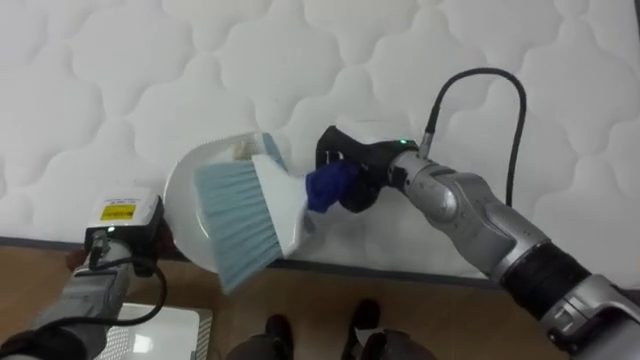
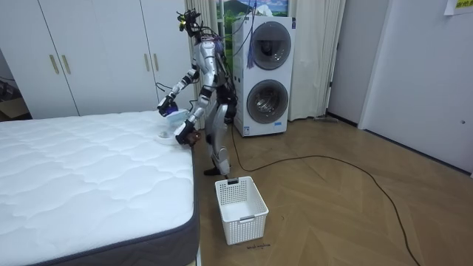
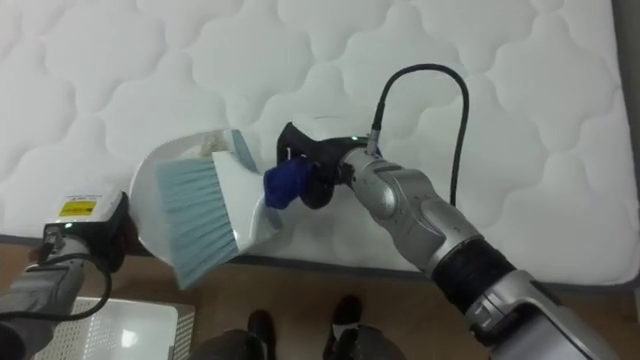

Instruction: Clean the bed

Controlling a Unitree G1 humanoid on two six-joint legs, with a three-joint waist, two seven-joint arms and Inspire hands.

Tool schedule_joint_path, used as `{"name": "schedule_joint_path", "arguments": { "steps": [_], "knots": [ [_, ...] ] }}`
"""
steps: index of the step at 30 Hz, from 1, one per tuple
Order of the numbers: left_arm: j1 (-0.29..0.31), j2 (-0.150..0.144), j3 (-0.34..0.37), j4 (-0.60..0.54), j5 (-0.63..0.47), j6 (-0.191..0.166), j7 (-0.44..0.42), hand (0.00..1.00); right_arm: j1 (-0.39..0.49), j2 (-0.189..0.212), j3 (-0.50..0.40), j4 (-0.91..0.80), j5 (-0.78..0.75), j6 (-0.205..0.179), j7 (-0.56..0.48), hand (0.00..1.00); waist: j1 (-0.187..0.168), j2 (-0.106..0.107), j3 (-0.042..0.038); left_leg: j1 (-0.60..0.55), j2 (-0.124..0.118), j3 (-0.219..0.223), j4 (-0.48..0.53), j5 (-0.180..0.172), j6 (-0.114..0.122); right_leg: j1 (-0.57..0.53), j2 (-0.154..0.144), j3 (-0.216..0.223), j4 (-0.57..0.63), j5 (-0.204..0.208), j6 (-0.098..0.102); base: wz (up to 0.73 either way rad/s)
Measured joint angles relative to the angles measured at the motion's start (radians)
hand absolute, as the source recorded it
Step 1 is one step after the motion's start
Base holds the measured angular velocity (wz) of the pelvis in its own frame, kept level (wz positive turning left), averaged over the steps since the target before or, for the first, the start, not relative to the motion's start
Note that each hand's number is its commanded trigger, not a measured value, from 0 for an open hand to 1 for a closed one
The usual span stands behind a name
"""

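White quilted mattress covers the bed, and the robot stands at its edge with a white laundry basket on the floor to its left. Its left hand sits beside a white dustpan that overhangs the mattress edge; I cannot tell how its fingers lie. A brush with pale blue bristles rests across the pan. The right hand is curled round its dark blue handle.

We note bright, even room light; white bed near glare, soft shadows in its quilting.
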Motion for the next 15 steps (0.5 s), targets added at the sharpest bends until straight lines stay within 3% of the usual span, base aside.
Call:
{"name": "schedule_joint_path", "arguments": {
  "steps": [4,15],
  "knots": [
    [0.005,0.000,0.002,0.000,0.001,0.000,0.003,1.00,0.000,0.015,0.000,-0.016,0.000,-0.015,0.010,1.00,0.001,0.001,-0.0004,0.001,0.001,0.000,0.005,0.000,0.000,0.000,0.000,-0.001,0.000,0.000,0.000,0.00],
    [0.026,-0.004,0.004,0.003,0.000,0.000,0.008,1.00,0.005,0.010,0.000,-0.033,0.003,-0.015,0.018,1.00,0.001,0.007,-0.0050,0.018,-0.003,0.005,-0.001,0.000,0.000,0.006,-0.007,0.005,0.020,-0.007,-0.001,0.00]
  ]
}}
